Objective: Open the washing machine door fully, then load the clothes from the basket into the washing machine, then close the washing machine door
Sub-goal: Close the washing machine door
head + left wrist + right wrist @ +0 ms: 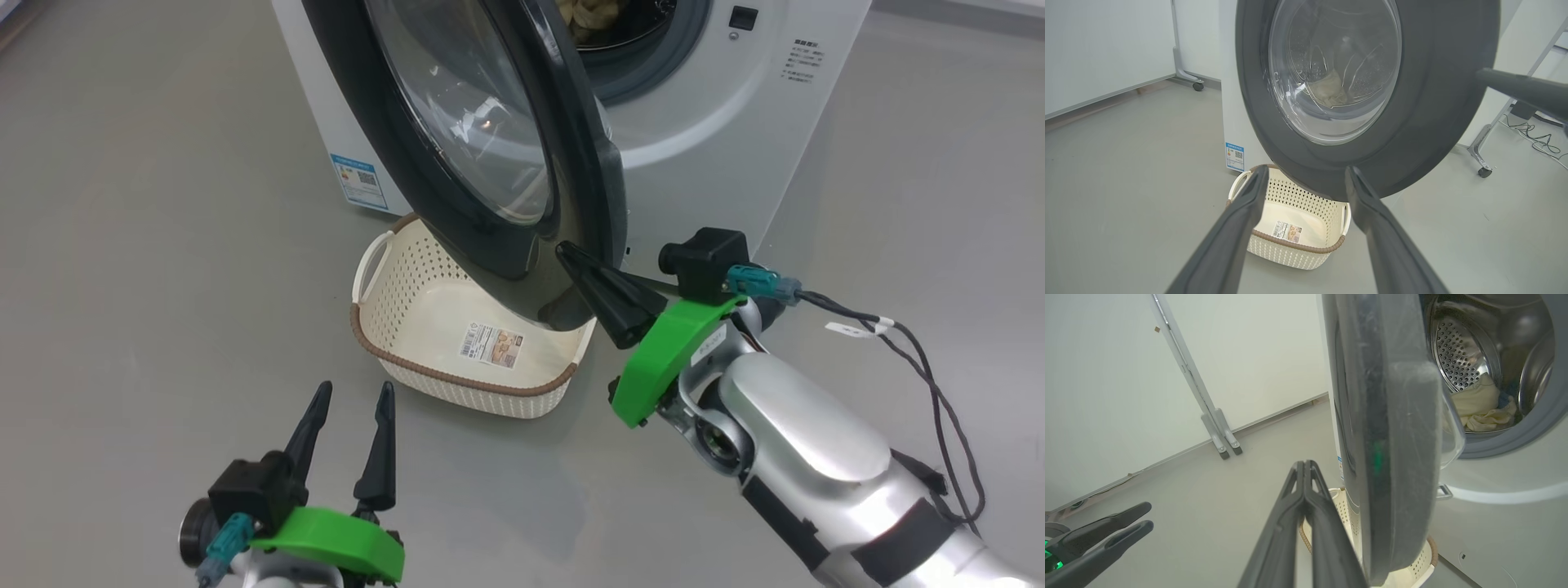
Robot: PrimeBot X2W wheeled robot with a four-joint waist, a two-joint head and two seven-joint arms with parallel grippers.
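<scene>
The right gripper [566, 251] has its two fingers [612, 298] pressed tight together with nothing between them. Their tips are up against the outer face of the washing machine door [584, 163] near its lower edge, but I cannot tell whether they touch it. The door stands out at an angle from the washing machine [718, 155]. Past the door from that gripper, the cream clothes [1478, 410] lie inside the drum [1457, 355]. The left gripper [355, 394] hangs low, spread fairly wide and holding nothing. Just ahead of it the basket [457, 382] sits on the floor [163, 286] under the door's bottom rim, its label sticker [492, 345] showing.
</scene>
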